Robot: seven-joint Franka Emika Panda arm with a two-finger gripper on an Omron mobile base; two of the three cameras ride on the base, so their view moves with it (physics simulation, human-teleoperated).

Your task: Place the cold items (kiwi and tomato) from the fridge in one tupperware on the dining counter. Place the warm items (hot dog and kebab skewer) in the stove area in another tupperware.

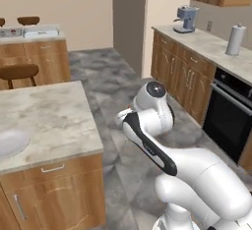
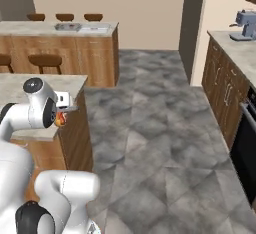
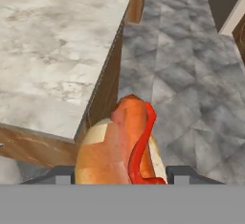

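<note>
Here, held between the two dark finger tips of the gripper (image 3: 122, 173): a hot dog in a tan bun with a red sauce stripe (image 3: 122, 146), at 6 o'clock in the hand view, jaws pinching its sides. Seen in the right base view as a small orange-red patch (image 2: 60, 119) at 9 o'clock, tucked against the white wrist, just off the edge of the pale marble-topped wooden island counter (image 2: 50, 85). Same marble top (image 3: 52, 50) spread from 9 to 12 o'clock in the hand view, with grey stone-patterned floor tiles (image 3: 191, 74) at 2 o'clock below the hot dog. Farther back at 11 o'clock in the right base view, a long wooden dining counter (image 2: 60, 43) carrying two flat containers (too small to tell apart). In the left base view, a black oven door (image 1: 229, 121) at 3 o'clock, a white paper towel roll (image 1: 235, 40) and a blue-grey coffee machine (image 1: 186, 19) at 1 o'clock.
</note>
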